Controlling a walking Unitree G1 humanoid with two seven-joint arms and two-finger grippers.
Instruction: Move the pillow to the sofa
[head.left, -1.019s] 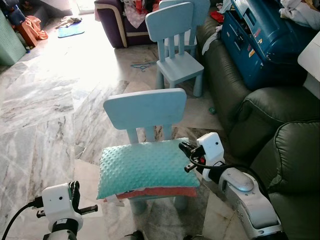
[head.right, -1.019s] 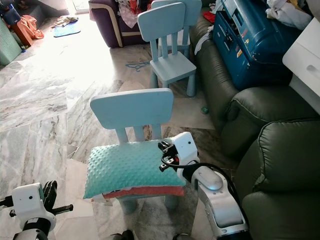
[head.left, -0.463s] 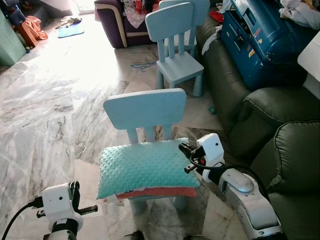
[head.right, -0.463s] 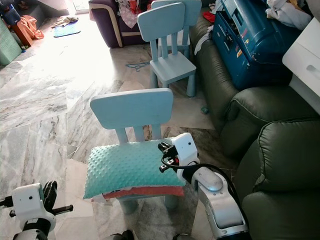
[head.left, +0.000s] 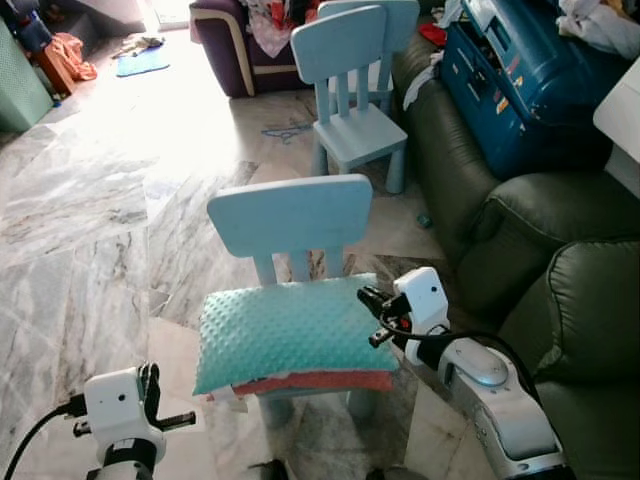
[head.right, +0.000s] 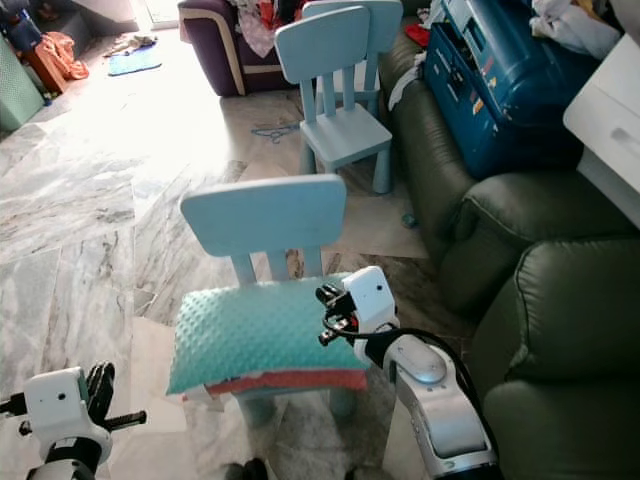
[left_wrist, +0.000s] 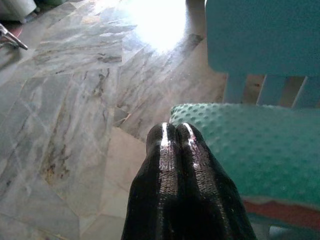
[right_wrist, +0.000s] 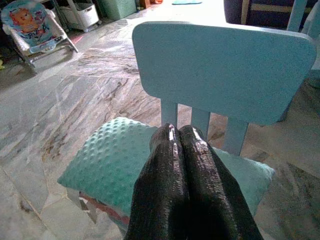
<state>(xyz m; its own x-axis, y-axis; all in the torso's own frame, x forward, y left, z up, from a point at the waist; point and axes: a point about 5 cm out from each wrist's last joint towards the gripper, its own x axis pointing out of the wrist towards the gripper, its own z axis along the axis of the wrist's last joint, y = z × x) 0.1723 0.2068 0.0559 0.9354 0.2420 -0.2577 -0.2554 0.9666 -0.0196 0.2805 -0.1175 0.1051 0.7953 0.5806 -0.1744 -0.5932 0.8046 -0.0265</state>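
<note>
Since pillow (head.left: 290, 335) lay on chair (head.left: 290, 215), right gripper (head.left: 372, 318), fingers pressed together empty, hovered at its edge; left gripper (left_wrist: 174, 131) likewise closed.

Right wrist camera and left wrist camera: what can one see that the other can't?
The right wrist view alone takes in the small blue chair's whole flat backrest, plus a baby bouncer and a white basket far off. The left wrist view alone has a big patch of sunlit glare on the marble floor. Both look along shut black fingers at the bumpy teal pillow lying on that chair's seat.
</note>
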